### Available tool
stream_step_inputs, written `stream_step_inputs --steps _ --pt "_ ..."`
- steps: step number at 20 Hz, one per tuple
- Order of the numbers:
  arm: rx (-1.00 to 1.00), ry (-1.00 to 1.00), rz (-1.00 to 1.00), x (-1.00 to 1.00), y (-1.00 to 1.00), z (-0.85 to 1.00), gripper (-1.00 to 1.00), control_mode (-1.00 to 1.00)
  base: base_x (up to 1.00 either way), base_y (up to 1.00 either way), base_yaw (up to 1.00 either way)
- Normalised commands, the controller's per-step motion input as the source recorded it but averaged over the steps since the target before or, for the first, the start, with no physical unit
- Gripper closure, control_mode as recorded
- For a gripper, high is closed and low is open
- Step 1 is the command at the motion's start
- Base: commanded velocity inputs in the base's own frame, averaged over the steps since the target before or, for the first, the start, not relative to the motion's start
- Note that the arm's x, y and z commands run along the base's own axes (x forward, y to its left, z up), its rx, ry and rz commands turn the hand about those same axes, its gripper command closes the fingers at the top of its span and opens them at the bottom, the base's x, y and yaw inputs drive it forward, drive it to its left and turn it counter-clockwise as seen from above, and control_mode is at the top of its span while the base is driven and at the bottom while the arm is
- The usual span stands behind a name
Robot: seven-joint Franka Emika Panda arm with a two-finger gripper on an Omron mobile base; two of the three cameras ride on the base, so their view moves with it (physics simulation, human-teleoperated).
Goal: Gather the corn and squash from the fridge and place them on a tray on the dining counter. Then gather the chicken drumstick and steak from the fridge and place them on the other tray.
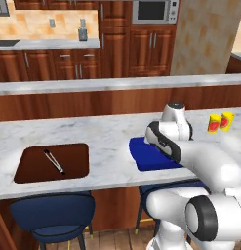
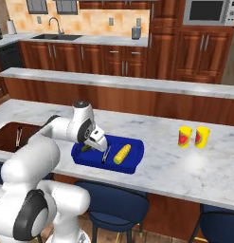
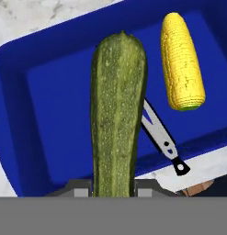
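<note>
squash [image 3: 118, 114] fills the middle of your hand view, long, dark green and speckled, running up from between the fingertips, so your gripper [image 2: 100, 148] is clamped shut on its near end. you are holding it just over the blue tray [image 3: 36, 96] on the dining worktop [image 2: 194, 166]; whether its far end already touches the tray floor cannot be told. the corn [image 3: 182, 64] already lies inside that tray, beside the squash and apart from it, and you can also see it as a yellow cob in the right base view. a pair of metal tongs [image 3: 161, 137] sits in the tray too, partly under the squash, its handle end crossing the tray's rim. so, judging by this, the corn is done, the squash is at its drop point but not yet released, and the chicken drumstick and steak are all still to fetch. the brown tray [image 1: 51, 162] to the left holds a second set of tongs and no meat. in the left base view your own arm covers most of the blue tray, and the squash tip hides behind the gripper in the right base view. two yellow cups [image 2: 193, 136] stand close together on the worktop.
</note>
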Motion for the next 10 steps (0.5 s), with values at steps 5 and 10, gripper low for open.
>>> stream_step_inputs --steps 5,10 --pt "0.00 0.01 0.00 0.49 0.00 -0.47 1.00 -1.00 0.00 0.00 0.00" --pt "0.00 0.00 0.00 0.37 0.00 -0.39 1.00 -1.00 0.00 0.00 0.00"
